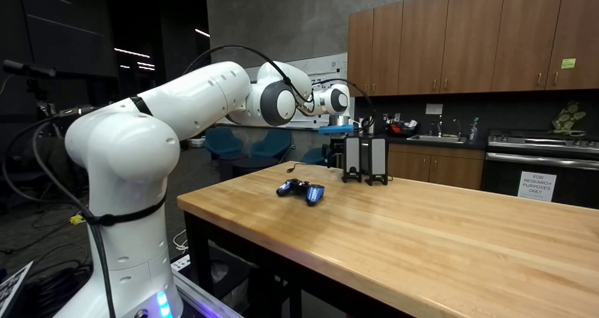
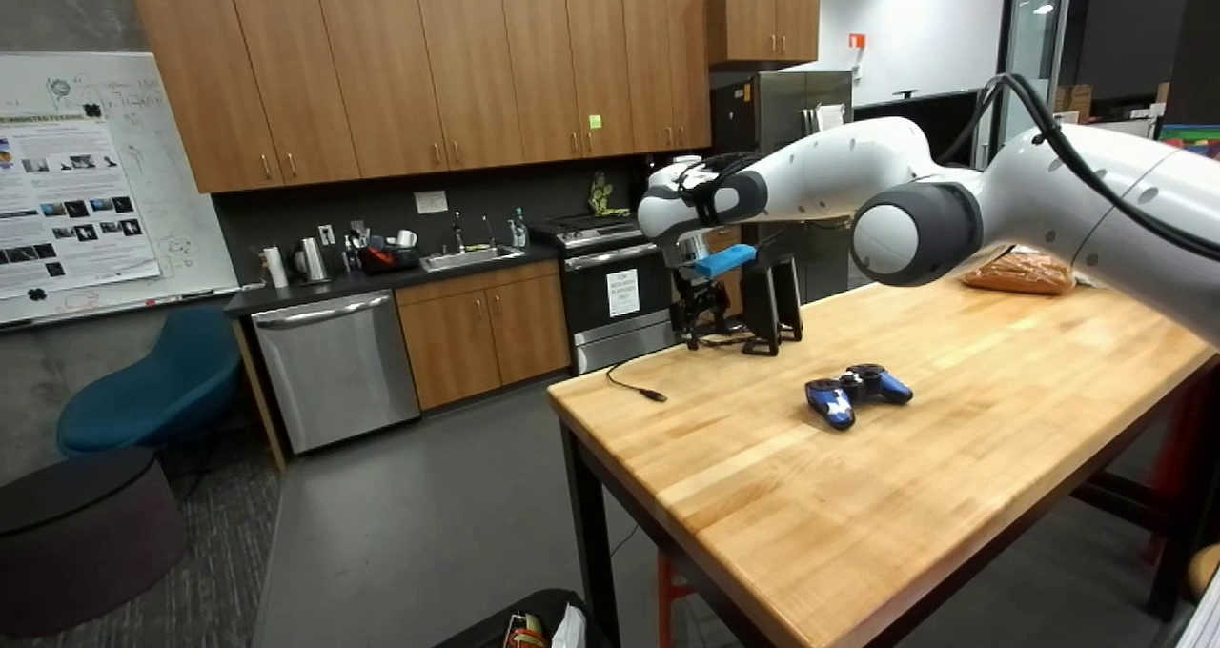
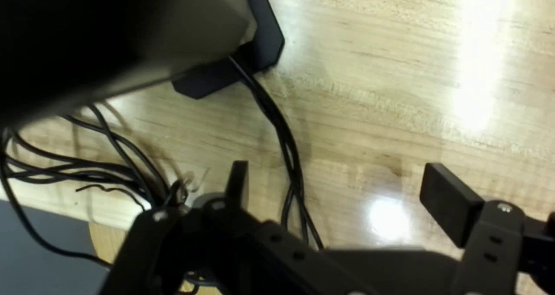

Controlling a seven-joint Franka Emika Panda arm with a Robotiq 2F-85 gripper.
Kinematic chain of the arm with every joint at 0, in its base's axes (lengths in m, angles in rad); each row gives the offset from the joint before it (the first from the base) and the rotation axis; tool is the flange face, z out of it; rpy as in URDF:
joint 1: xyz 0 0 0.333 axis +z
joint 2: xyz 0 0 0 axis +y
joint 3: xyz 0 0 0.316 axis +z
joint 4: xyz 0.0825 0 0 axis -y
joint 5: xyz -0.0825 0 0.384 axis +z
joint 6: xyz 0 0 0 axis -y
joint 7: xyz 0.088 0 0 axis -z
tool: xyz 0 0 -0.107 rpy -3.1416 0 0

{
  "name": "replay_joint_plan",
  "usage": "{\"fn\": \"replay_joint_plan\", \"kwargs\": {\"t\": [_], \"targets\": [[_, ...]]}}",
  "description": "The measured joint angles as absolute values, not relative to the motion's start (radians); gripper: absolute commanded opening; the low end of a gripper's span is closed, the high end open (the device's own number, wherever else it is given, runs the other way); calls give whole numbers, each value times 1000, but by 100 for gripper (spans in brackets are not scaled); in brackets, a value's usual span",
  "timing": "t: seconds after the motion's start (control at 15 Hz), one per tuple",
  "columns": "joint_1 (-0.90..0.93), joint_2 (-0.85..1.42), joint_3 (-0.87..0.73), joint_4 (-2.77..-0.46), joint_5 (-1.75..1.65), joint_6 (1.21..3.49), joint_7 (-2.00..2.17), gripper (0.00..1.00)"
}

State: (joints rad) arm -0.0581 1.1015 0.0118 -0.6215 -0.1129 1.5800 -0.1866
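Observation:
My gripper (image 3: 342,188) stands open, its two black fingers wide apart with nothing gripped. Black cables (image 3: 288,145) run across the wood within the span between the fingers in the wrist view; they look to lie below, and no contact shows. A dark speaker (image 3: 208,21) fills the upper left of that view, close by. Two upright black speakers with grey fronts, the nearer-left speaker (image 1: 352,156) and its twin speaker (image 1: 377,159), stand beside the gripper in an exterior view. From another angle the gripper (image 2: 703,322) hangs low by the table's far edge, next to the speakers' backs.
A blue and black game controller (image 1: 302,191) lies on the wooden table (image 1: 421,224). A cable end with a plug (image 2: 653,395) rests near the table corner. More tangled cables (image 3: 108,169) reach the table's edge. A brown bag (image 2: 1020,273) lies further along the table.

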Motion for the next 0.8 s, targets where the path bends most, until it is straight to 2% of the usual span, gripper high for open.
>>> {"fn": "replay_joint_plan", "kwargs": {"t": [0.13, 0.2, 0.4, 0.6, 0.8], "targets": [[-72, 1104, 20, -614, -95, 1574, -187, 90], [-77, 1106, 23, -612, -87, 1571, -188, 93], [-87, 1116, 32, -608, -63, 1568, -188, 87], [-89, 1126, 38, -595, -50, 1566, -188, 75], [-90, 1126, 44, -588, -38, 1565, -188, 53]]}}
